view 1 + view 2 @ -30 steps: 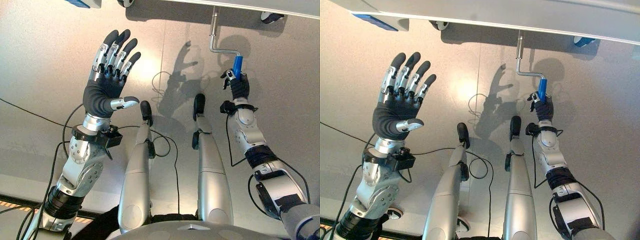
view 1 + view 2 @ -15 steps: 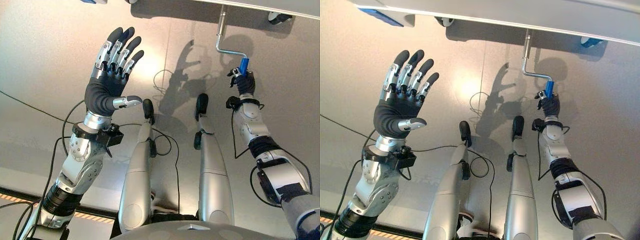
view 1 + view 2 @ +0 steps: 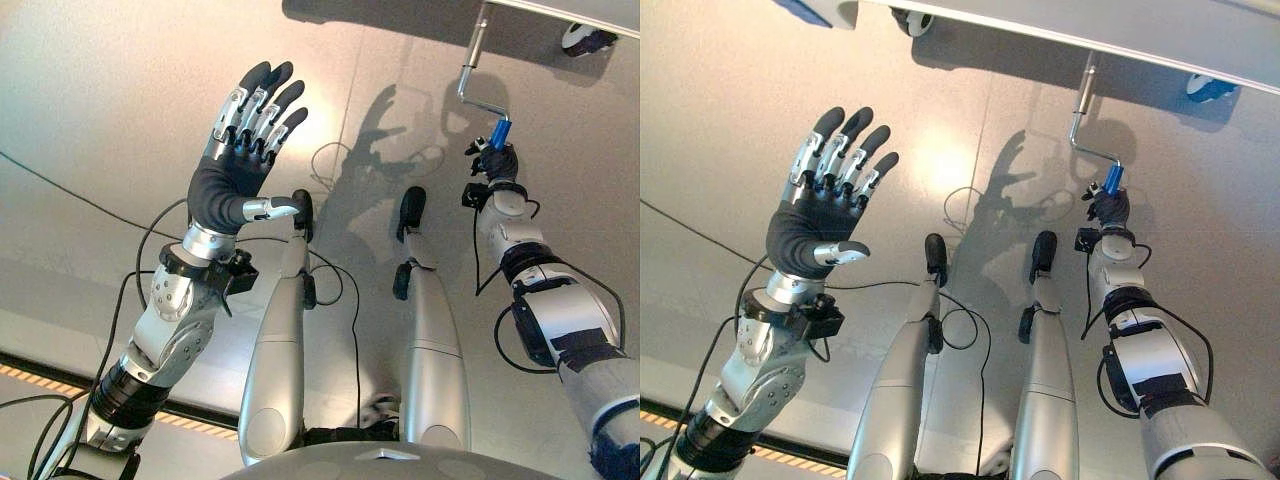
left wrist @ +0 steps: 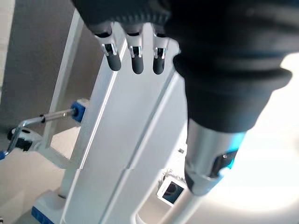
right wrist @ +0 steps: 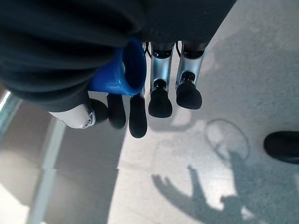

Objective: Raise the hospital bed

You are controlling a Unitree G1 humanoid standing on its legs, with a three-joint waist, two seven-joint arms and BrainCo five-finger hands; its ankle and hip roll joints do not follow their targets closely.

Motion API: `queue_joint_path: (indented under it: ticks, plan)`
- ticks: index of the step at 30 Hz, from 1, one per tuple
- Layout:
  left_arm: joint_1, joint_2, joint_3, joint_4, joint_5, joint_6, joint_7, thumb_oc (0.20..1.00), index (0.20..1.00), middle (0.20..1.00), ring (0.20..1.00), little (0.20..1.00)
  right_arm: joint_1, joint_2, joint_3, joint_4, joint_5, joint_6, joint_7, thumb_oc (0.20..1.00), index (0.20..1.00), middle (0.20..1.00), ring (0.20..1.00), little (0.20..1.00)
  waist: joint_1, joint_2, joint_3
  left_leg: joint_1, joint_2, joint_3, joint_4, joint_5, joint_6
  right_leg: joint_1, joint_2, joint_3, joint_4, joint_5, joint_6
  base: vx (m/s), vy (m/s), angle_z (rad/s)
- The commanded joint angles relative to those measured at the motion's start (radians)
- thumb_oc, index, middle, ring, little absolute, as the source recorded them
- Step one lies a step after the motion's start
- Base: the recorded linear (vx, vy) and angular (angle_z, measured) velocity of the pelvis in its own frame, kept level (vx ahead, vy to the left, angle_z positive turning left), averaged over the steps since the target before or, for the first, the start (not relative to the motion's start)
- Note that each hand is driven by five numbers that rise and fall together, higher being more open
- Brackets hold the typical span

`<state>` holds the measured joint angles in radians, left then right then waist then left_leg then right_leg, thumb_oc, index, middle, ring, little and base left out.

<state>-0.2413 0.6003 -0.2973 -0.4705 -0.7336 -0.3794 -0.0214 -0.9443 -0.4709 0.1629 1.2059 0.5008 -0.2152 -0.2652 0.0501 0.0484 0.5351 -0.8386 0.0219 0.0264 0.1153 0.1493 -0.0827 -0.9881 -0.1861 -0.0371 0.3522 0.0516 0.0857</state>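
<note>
Right eye view has my right hand [image 3: 1110,207] reaching up to the crank [image 3: 1087,130] that hangs from the underside of the hospital bed [image 3: 1120,35]. My fingers are curled round the crank's blue handle [image 3: 1113,177], and in the right wrist view that blue grip [image 5: 117,74] sits tucked against my palm with my fingers [image 5: 160,100] bent beside it. The crank's silver rod runs from the handle up to the bed frame, near a bed wheel [image 3: 1206,88]. My left hand [image 3: 820,215] is held up well apart from the crank, across from it over the grey floor [image 3: 730,120], fingers straight and spread, holding nothing.
</note>
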Motion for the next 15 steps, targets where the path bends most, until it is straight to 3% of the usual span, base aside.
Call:
queue_joint_path:
  ticks: [1,15]
  plan:
    - [-0.011,-0.058,0.013,-0.058,-0.005,-0.036,0.01,1.0,1.0,1.0,1.0,1.0,0.068,-0.082,0.003,0.124,0.019,0.092,-0.052,0.2,0.2,0.2,0.2,0.2,0.008,0.103,-0.015,-0.04,-0.047,-0.043,0.114,-0.106,0.029,0.026,0.036,-0.022,-0.012,-0.047,0.046,0.0,0.098,0.14]
    - [-0.065,-0.1,-0.011,-0.052,0.026,-0.034,0.06,1.0,1.0,1.0,1.0,1.0,-0.098,-0.032,0.092,0.133,-0.069,0.137,-0.061,0.2,0.2,0.2,0.2,0.2,0.064,0.155,-0.015,-0.204,-0.099,-0.035,0.239,-0.15,0.051,-0.091,-0.013,0.004,0.044,-0.051,0.055,0.01,0.094,0.11]
